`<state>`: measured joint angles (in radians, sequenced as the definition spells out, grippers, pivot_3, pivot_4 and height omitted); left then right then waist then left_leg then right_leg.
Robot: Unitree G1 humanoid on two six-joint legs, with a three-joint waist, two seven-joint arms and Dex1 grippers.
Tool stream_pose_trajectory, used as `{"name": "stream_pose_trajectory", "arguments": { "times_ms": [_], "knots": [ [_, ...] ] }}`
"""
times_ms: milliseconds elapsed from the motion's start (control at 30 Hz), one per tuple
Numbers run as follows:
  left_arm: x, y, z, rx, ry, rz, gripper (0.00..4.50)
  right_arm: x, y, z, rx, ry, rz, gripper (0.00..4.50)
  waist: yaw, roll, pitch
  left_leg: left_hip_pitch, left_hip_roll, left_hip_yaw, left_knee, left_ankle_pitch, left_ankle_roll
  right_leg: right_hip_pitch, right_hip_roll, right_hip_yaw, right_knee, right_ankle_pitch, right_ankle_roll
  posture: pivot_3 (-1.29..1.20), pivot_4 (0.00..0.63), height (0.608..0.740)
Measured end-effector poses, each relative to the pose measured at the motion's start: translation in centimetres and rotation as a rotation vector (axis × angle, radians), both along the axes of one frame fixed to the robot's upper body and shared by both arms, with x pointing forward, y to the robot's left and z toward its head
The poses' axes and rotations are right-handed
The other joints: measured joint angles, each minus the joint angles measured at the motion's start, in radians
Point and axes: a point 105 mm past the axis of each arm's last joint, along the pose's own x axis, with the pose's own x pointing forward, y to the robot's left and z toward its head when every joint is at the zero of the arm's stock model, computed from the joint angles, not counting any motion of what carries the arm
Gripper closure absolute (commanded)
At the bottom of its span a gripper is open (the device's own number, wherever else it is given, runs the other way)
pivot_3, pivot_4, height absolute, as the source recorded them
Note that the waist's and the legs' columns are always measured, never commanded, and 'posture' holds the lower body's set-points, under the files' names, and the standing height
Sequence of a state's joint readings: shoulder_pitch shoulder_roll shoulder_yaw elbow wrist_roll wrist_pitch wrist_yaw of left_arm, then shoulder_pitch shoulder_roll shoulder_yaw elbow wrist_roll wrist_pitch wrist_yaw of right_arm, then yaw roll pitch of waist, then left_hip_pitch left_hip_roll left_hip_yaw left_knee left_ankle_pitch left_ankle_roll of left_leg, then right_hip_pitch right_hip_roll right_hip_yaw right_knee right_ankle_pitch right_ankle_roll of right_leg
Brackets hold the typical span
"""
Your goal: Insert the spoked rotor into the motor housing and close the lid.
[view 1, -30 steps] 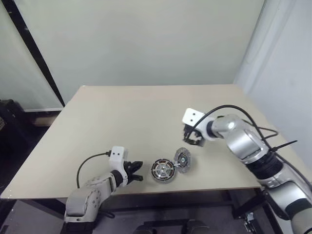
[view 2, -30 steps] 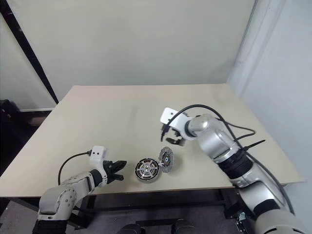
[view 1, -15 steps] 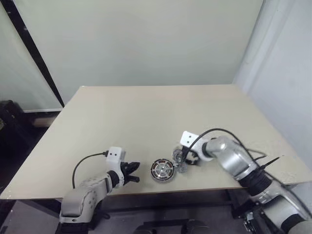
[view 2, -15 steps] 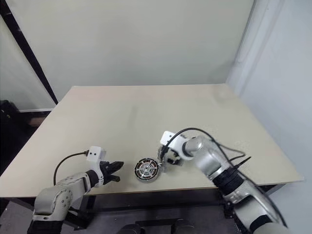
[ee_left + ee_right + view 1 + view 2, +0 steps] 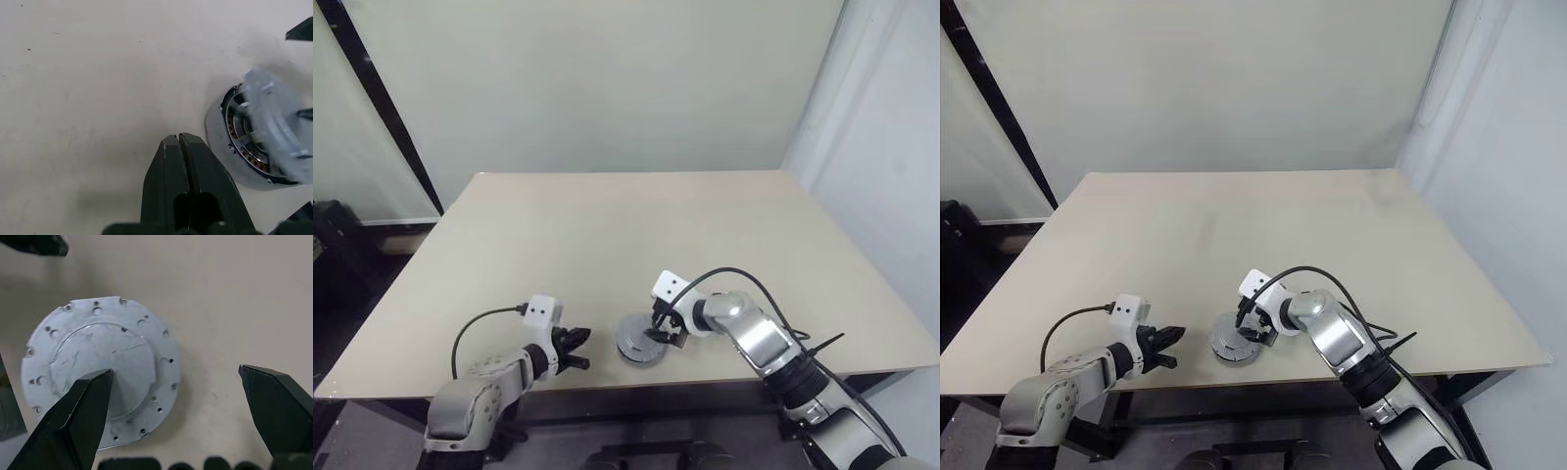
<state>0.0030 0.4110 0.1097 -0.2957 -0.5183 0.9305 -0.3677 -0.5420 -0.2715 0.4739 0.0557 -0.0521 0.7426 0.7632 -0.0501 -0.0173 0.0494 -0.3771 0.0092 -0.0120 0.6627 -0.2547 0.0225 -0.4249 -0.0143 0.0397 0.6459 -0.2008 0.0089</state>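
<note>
The grey lid (image 5: 640,336) lies over the motor housing (image 5: 238,147) near the table's front edge. In the left wrist view the lid (image 5: 274,122) sits tilted, and copper windings show under its raised side. The spoked rotor is hidden beneath the lid. My right gripper (image 5: 174,373) hangs open over the lid (image 5: 102,357), one finger (image 5: 80,416) above its face and the other off to the side over bare table. It holds nothing. My left gripper (image 5: 579,350) is shut and empty, resting a short way left of the housing, its tips (image 5: 179,140) pointing at it.
The beige table (image 5: 607,235) stretches wide behind the parts. Its front edge (image 5: 607,384) runs just below the housing and both grippers. A dark upright post (image 5: 382,108) stands at the far left, and a pale wall lies behind.
My right gripper came down and left to the housing. The lid, which leaned beside the housing, now lies on top of it. The left gripper stayed in place.
</note>
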Motion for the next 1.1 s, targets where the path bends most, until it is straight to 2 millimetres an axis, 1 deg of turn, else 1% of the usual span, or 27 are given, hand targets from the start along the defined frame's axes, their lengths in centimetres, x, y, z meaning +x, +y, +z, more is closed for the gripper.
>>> {"name": "stream_pose_trajectory", "arguments": {
  "times_ms": [200,333,400,567,767,1033,1067,1100],
  "knots": [
    [-0.1,0.2,0.0,-0.002,0.002,0.007,4.50,-0.1,-0.7,0.6,0.113,0.092,0.027,0.01,0.000,0.000,0.000,0.000,0.000,0.000,0.000,0.000,0.000,0.000,0.000,0.000,0.000,0.000,0.000,0.00,0.000,0.740],
    [-0.1,0.2,0.1,0.000,-0.001,0.001,4.50,-1.0,0.5,1.2,0.200,0.106,0.121,0.01,0.000,0.000,0.000,0.000,0.000,0.000,0.000,0.000,0.000,0.000,0.000,0.000,0.000,0.000,0.000,0.00,0.000,0.740],
    [-0.1,0.3,0.1,0.005,0.002,-0.002,4.50,-1.2,0.8,1.1,0.217,0.088,0.146,0.01,0.000,0.000,0.000,0.000,0.000,0.000,0.000,0.000,0.000,0.000,0.000,0.000,0.000,0.000,0.000,0.00,0.000,0.740],
    [-0.2,0.5,0.2,0.015,0.009,-0.009,4.50,-1.4,1.3,0.0,0.219,0.085,0.172,0.01,0.000,0.000,0.000,0.000,0.000,0.000,0.000,0.000,0.000,0.000,0.000,0.000,0.000,0.000,0.000,0.00,0.000,0.740],
    [0.0,0.5,0.5,0.024,0.004,-0.023,4.50,-1.4,1.2,-1.5,0.192,0.108,0.169,0.01,0.000,0.000,0.000,0.000,0.000,0.000,0.000,0.000,0.000,0.000,0.000,0.000,0.000,0.000,0.000,0.00,0.000,0.740],
    [0.0,0.5,0.6,0.029,0.005,-0.026,4.50,-1.3,1.1,-2.3,0.173,0.109,0.165,0.01,0.000,0.000,0.000,0.000,0.000,0.000,0.000,0.000,0.000,0.001,0.000,0.000,0.000,0.000,0.000,0.00,0.000,0.740],
    [0.0,0.5,0.7,0.030,0.004,-0.027,4.50,-1.3,1.1,-2.4,0.171,0.108,0.166,0.39,0.000,0.000,0.000,0.000,0.000,0.000,0.000,0.000,0.000,0.001,0.000,0.000,0.000,0.000,0.000,0.00,0.000,0.740],
    [0.0,0.5,0.7,0.030,0.004,-0.027,4.50,-1.4,1.1,-2.4,0.173,0.108,0.167,0.59,0.000,0.000,0.000,0.000,0.000,0.000,0.000,0.000,0.000,0.001,0.000,0.000,0.000,0.000,0.000,0.00,0.000,0.740]
  ]
}}
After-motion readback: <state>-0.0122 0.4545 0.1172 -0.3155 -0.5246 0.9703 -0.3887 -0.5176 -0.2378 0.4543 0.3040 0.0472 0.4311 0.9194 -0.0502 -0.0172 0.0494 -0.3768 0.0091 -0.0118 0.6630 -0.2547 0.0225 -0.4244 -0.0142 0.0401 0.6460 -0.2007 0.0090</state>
